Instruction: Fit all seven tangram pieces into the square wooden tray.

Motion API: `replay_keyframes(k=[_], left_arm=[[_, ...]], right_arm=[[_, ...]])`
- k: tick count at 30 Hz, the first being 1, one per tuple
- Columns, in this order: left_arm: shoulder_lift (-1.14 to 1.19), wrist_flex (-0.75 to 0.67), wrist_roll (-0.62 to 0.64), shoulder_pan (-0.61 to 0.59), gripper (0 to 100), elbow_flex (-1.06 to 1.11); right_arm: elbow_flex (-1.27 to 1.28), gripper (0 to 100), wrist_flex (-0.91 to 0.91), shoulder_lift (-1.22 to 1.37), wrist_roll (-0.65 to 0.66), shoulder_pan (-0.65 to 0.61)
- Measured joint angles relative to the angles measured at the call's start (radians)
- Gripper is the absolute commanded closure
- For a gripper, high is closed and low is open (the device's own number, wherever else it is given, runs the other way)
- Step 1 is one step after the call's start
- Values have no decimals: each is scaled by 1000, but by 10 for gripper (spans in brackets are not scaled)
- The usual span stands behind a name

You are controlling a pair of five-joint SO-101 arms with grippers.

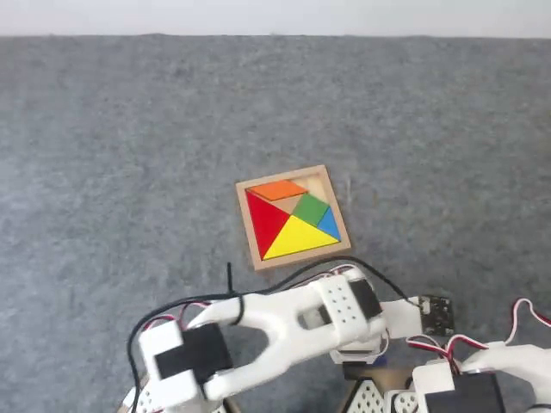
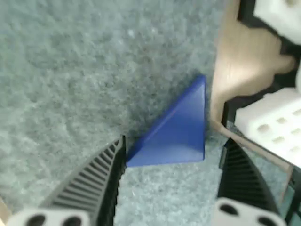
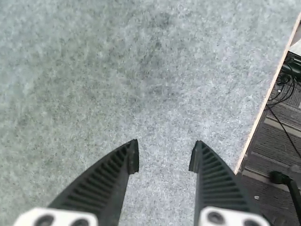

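A grey felt mat (image 1: 129,129) is spread across the whole work surface. Past its pale wooden edge (image 3: 261,113), black cables (image 3: 282,94) are seen lying on a dark floor (image 3: 282,141).

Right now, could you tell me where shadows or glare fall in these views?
High view: even, soft light, no glare on the wooden tray. Left wrist view: a pale sheen crosses the blue triangle. Right wrist view: flat light on the carpet, no hard shadows.
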Motion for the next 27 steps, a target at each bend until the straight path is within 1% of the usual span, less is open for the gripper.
replay_keyframes(k=[3,7,12,16,18,21,24,27], left_arm=[[54,41,-3,0,690,-63],[63,52,-8,-15,690,-117],[71,87,-9,-110,690,-192],[74,107,-66,-198,690,-210],[74,115,-75,-213,690,-210],[74,163,-80,-198,690,-219],[74,192,-80,-147,690,-219],[74,192,-78,-114,690,-219]], right_arm=[[8,809,0,0,9,-2],[8,809,0,0,12,-2],[8,809,0,0,17,-2],[8,809,0,0,18,-2],[8,809,0,0,18,-2],[8,809,0,0,18,-2],[8,808,0,0,18,-2],[8,808,0,-8,18,-2]])
